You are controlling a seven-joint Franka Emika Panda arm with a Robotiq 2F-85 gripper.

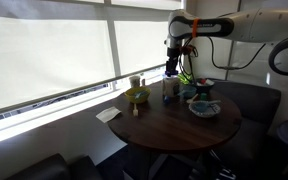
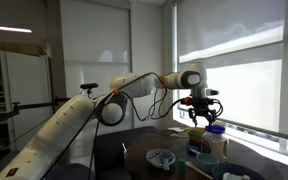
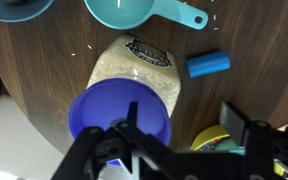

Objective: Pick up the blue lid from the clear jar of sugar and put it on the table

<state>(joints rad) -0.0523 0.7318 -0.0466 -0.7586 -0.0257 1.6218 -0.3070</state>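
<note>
Presently the blue lid [image 3: 119,112] is seen on top of the clear jar of sugar [image 3: 136,68], which is stood upright on the table [image 3: 39,70], near the edge on the window side in an exterior view. The gripper [image 2: 200,120] is held just above the jar. Its jaws are seen apart and nothing is clamped between them. In the wrist view one finger [image 3: 242,128] is found to the side of the lid; whether the lid is touched cannot be told. A teal measuring cup [image 3: 144,12] and a small blue cylinder [image 3: 208,64] are laid near the jar. A yellow-green bowl [image 1: 136,96] and a patterned bowl [image 1: 204,107] are placed on either side of it.
</note>
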